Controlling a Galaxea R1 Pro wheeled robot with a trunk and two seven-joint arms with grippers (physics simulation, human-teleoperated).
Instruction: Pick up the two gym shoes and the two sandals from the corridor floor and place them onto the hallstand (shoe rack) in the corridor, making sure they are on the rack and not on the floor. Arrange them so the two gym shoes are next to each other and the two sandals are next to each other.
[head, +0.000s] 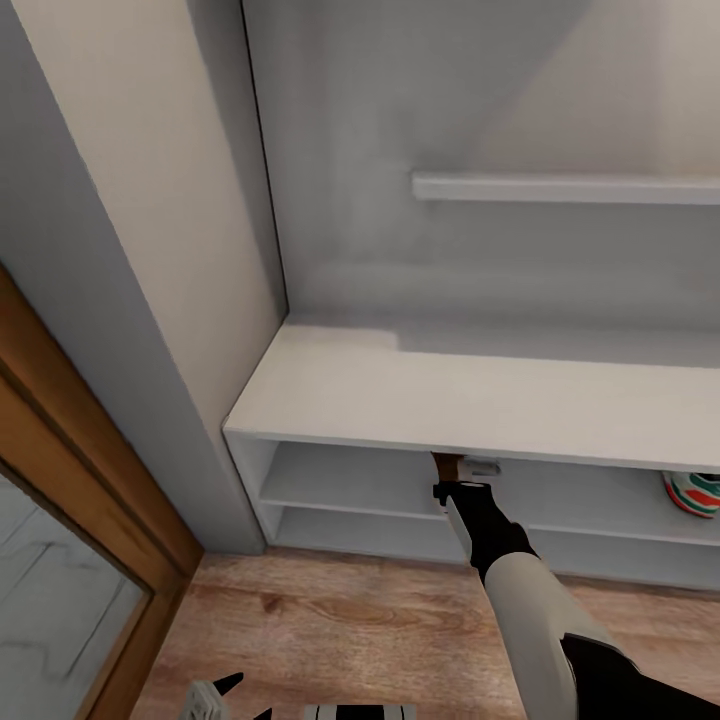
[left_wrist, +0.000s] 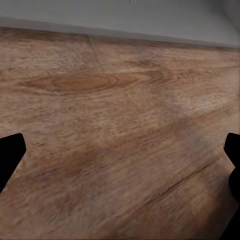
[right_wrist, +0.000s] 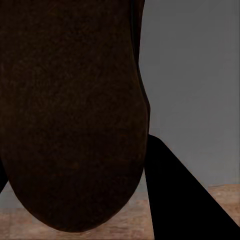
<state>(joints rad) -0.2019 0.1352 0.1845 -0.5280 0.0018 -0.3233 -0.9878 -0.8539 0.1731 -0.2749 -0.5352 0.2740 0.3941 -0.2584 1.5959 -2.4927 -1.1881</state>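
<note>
Only a small brown sliver of a sandal (head: 445, 466) peeks out from under the bench top of the hallstand (head: 480, 400), at the mouth of the upper open shelf, right at the tip of the right gripper (head: 462, 484); the rest of the shoe is hidden by the bench edge. In the right wrist view the sandal's dark underside (right_wrist: 70, 115) looms so close that its straps and footbed cannot be made out, with one black finger (right_wrist: 182, 200) alongside it, so the right claw appears clenched on the sandal, though the actual contact is hard to see. Farther right on the same shelf, a gym shoe (head: 692, 494) sits cut off by the picture's edge, just its green-striped, red-accented end visible. The lower shelf is bare where it can be seen. Above, a stepped upper shelf (head: 565, 188) juts from the grey back panel. The corridor floor (head: 350, 620) runs in front of the rack. The left gripper (left_wrist: 120, 165) hangs over bare planks with its two black fingertips (left_wrist: 10, 155) spread wide apart, holding nothing.
</note>
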